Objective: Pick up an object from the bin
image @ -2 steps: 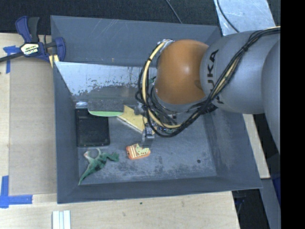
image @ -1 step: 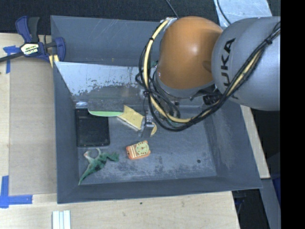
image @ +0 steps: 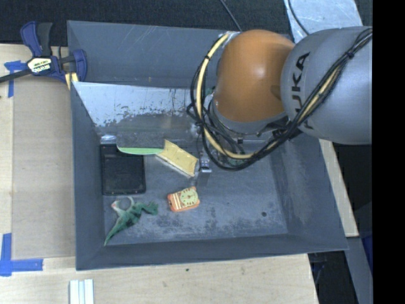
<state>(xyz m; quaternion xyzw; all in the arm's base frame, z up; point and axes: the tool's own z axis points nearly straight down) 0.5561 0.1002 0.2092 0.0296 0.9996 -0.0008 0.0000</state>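
Far left of gripper: black flat box (image: 123,170), w/ green toy lizard (image: 131,216) toward the bin's near wall. Closer in, green flat strip (image: 140,149), then yellow block (image: 178,159), its right end just beside gripper (image: 204,164). Orange clock-like toy (image: 183,199) near gripper, on its near-left. Gripper sits under orange wrist cover (image: 253,75); spread or closed, can't tell.

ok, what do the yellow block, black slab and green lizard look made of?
Yellow block: probably sponge or foam, matte, dull faces.
Black slab: likely plastic, smooth, faint sheen.
Green lizard: looks like soft rubber or plastic, thin bent limbs.
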